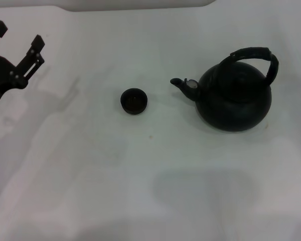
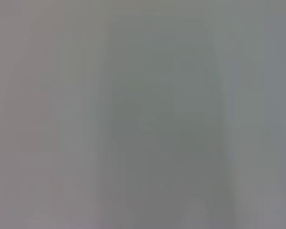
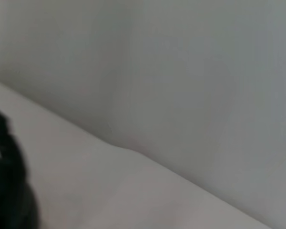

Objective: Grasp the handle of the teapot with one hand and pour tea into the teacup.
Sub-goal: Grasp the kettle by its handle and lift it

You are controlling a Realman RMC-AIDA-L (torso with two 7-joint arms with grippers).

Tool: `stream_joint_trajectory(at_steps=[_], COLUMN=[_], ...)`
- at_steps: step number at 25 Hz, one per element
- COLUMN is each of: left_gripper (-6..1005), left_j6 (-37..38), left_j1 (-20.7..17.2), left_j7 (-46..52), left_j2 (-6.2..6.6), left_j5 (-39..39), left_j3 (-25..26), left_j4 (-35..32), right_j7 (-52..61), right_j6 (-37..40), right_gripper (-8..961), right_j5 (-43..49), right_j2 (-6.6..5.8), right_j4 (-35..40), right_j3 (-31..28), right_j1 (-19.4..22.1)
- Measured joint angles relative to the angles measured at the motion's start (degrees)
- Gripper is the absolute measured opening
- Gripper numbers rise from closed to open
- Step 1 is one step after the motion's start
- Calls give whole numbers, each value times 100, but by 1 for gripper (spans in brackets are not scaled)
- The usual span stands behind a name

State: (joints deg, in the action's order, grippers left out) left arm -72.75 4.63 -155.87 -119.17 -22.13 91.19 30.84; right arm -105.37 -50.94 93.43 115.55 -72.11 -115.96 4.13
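Still untouched: teapot [image 1: 234, 98] right, spout toward teacup [image 1: 134, 101] at centre, left gripper [image 1: 18, 51] spread empty far left, right gripper unseen — off-centre hold on handle [image 1: 253, 54] risks swinging, spilling past the cup.

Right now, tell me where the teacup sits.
In the head view the teacup stands on the white table near the middle, apart from the teapot on its right, whose spout points toward it.
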Motion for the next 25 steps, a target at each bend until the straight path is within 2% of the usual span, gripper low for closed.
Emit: stream_joint_trajectory(at_steps=[5, 9, 19, 25], left_gripper=[823, 822, 821, 821], left_j6=[-15, -22, -87, -89], left_j1=[-2, -9, -18, -18], left_j7=[11, -82, -183, -180], left_j2=[-8, -10, -21, -28], left_j5=[56, 87, 219, 226], left_j3=[18, 13, -21, -23], left_j4=[-143, -251, -353, -409], right_j7=[397, 722, 1339, 1758], right_j6=[67, 71, 381, 404], right_gripper=[807, 804, 800, 796], right_j5=[269, 521, 1354, 1735], right_j2=[0, -11, -2, -14], right_j4=[-947, -1322, -2008, -2489], right_j3=[676, 1099, 2005, 2282], right_j1=[516, 716, 1028, 1124])
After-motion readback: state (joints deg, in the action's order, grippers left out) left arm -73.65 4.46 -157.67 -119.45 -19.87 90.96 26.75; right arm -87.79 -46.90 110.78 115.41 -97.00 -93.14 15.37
